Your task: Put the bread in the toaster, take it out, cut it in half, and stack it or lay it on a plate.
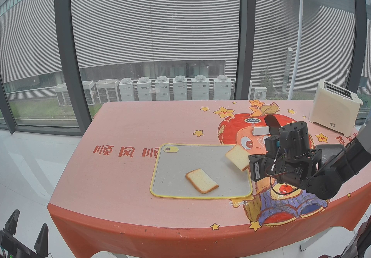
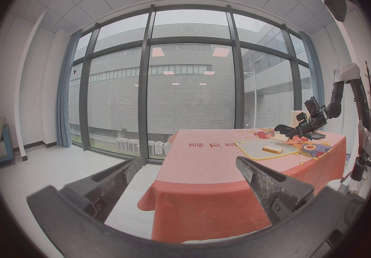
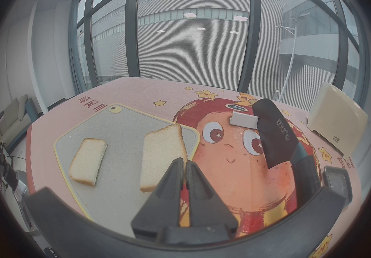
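From the head, the grey cutting board (image 1: pixel 174 170) lies mid-surface, with wide bare cloth to its left and towards the windows. The front bread half (image 1: pixel 201 181) lies flat near the board's front rim. The corner bread half (image 1: pixel 239 157) is held up over the board's far right corner, overlapping the yellow rim. The right tool (image 1: pixel 250 165) is at that half's near edge. The toaster (image 1: pixel 334 106) stands at the far right corner of the surface (image 1: pixel 127 127), well apart from the board. A black knife (image 1: pixel 273 121) and a small white block (image 1: pixel 261 130) lie between board and toaster. The left tool (image 1: pixel 30 219) hangs low, off the front left corner.

From the left wrist, that tool's fingers are spread wide with nothing between them. Open floor lies between it and the draped surface, with tall windows behind.

From the right wrist, the fingers are pressed together, their tips at the corner half's edge. They hold it by the crust. The knife's handle end is partly cut off behind the tool.
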